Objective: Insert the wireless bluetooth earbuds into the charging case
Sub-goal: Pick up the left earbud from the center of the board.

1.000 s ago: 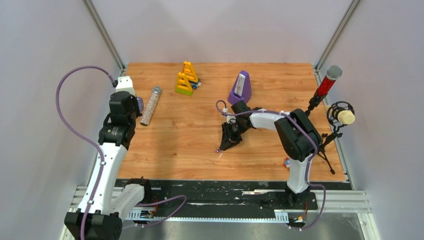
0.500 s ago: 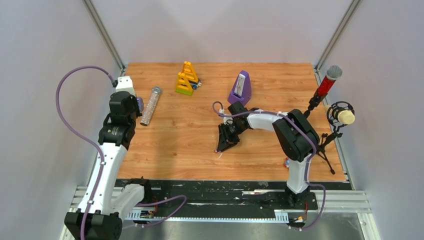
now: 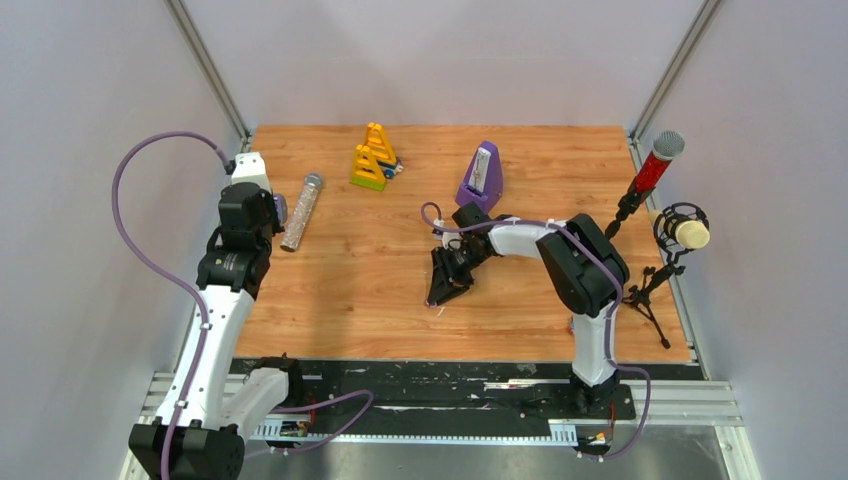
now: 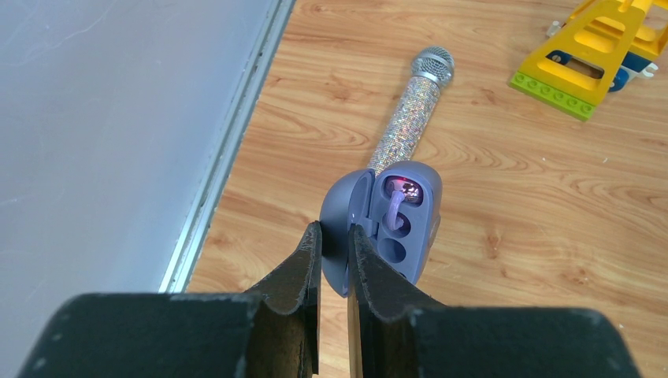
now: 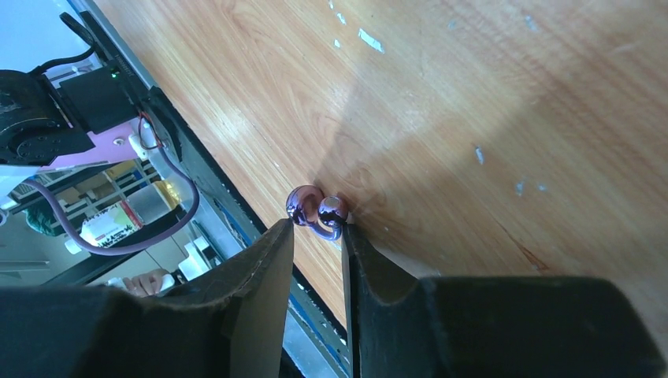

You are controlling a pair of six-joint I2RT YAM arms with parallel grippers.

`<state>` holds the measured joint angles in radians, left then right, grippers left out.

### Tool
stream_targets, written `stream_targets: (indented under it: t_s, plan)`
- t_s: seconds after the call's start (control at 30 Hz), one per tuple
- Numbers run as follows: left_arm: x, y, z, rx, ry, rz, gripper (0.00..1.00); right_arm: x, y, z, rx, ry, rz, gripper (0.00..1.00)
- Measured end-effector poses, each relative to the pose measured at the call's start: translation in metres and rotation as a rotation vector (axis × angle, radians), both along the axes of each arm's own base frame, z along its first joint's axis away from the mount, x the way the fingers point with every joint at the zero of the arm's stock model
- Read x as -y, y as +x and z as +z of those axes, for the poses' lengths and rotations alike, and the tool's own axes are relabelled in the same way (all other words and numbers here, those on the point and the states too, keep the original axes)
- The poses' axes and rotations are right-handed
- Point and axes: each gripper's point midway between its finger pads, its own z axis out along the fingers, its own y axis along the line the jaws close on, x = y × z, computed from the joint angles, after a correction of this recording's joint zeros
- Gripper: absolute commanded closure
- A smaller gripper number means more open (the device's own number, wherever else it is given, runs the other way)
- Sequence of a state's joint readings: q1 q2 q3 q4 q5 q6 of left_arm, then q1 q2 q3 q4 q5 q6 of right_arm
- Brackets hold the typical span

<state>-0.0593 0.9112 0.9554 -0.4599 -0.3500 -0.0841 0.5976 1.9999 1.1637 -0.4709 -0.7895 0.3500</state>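
Earbuds: two counted. Loose earbud (image 5: 319,211), glossy purple, lies on the table (image 5: 488,94) right at the mouth of the right gripper (image 5: 317,234). That gripper's jaws stand slightly parted with nothing between them. Whether a fingertip touches the bud I cannot tell. Seated earbud (image 4: 396,206) sits in the upper socket of the charging case (image 4: 410,228); the socket below it holds nothing.

Case: one, grey-blue, lid swung open. It is held off the table at the far left by the left gripper (image 4: 335,236), whose jaws pinch the case's near end by the lid.

Change against a second ago: in the top view the right arm has swung leftward, so its gripper and elbow are both nearer the table's middle, with the fingers pointing down at the wood as before. The left arm and case are unmoved, and the other items are in the same places.

Other items, counted:
- Microphones, three: one glitter microphone (image 4: 410,110) lying flat just beyond the case, and a red microphone (image 3: 655,165) and a foam-headed microphone (image 3: 688,232) on stands at the right edge.
- Purple metronome (image 3: 482,175), one, upright, beyond the right gripper.
- Yellow brick toy (image 3: 372,158), one, near the far edge.
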Motion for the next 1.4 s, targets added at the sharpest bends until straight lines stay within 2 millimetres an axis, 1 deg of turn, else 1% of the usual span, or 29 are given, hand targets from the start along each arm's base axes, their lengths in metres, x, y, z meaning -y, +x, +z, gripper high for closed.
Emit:
stream_targets:
  t_s: [0.27, 0.43, 0.57, 0.67, 0.8, 0.87, 0.93, 1.03, 1.1, 1.17, 1.27, 1.33, 1.4]
  plan:
    - [0.000, 0.000, 0.000, -0.001, 0.000, 0.001, 0.91, 0.002, 0.006, 0.001, -0.056, 0.024, -0.042, 0.69]
    - [0.000, 0.000, 0.000, -0.001, 0.000, 0.001, 0.91, 0.004, 0.019, 0.002, -0.082, 0.065, -0.089, 0.69]
    - [0.000, 0.000, 0.000, 0.000, 0.001, 0.002, 0.91, 0.002, 0.025, 0.003, -0.087, 0.088, -0.112, 0.69]
    - [-0.001, 0.000, 0.000, -0.001, 0.002, 0.004, 0.91, 0.002, 0.028, 0.002, -0.075, 0.090, -0.116, 0.73]
    - [-0.001, 0.000, 0.000, -0.001, 0.003, 0.006, 0.91, 0.010, 0.030, 0.002, -0.011, 0.066, -0.112, 0.77]
    - [-0.001, 0.000, 0.000, -0.001, 0.003, 0.007, 0.91, 0.018, 0.026, 0.006, 0.035, 0.054, -0.100, 0.79]
    - [-0.001, 0.000, 0.000, -0.001, 0.003, 0.006, 0.91, 0.025, 0.021, 0.015, 0.084, 0.053, -0.080, 0.80]
    - [-0.001, 0.000, 0.000, 0.000, 0.003, 0.006, 0.91, 0.029, 0.015, 0.029, 0.165, 0.073, -0.038, 0.82]
    - [-0.001, -0.001, 0.001, 0.002, 0.003, 0.006, 0.91, 0.028, 0.009, 0.035, 0.208, 0.085, -0.001, 0.82]
    - [-0.001, -0.001, 0.001, 0.004, 0.002, 0.006, 0.91, 0.023, -0.004, 0.035, 0.248, 0.087, 0.057, 0.83]
    - [-0.001, -0.002, 0.003, 0.010, 0.002, 0.005, 0.90, 0.012, -0.028, 0.029, 0.294, 0.069, 0.156, 0.83]
    - [-0.001, -0.002, 0.004, 0.014, 0.001, 0.003, 0.90, 0.005, -0.039, 0.024, 0.328, 0.049, 0.207, 0.84]
    - [-0.001, -0.003, 0.005, 0.019, 0.000, 0.002, 0.91, -0.002, -0.045, 0.019, 0.374, 0.026, 0.247, 0.84]
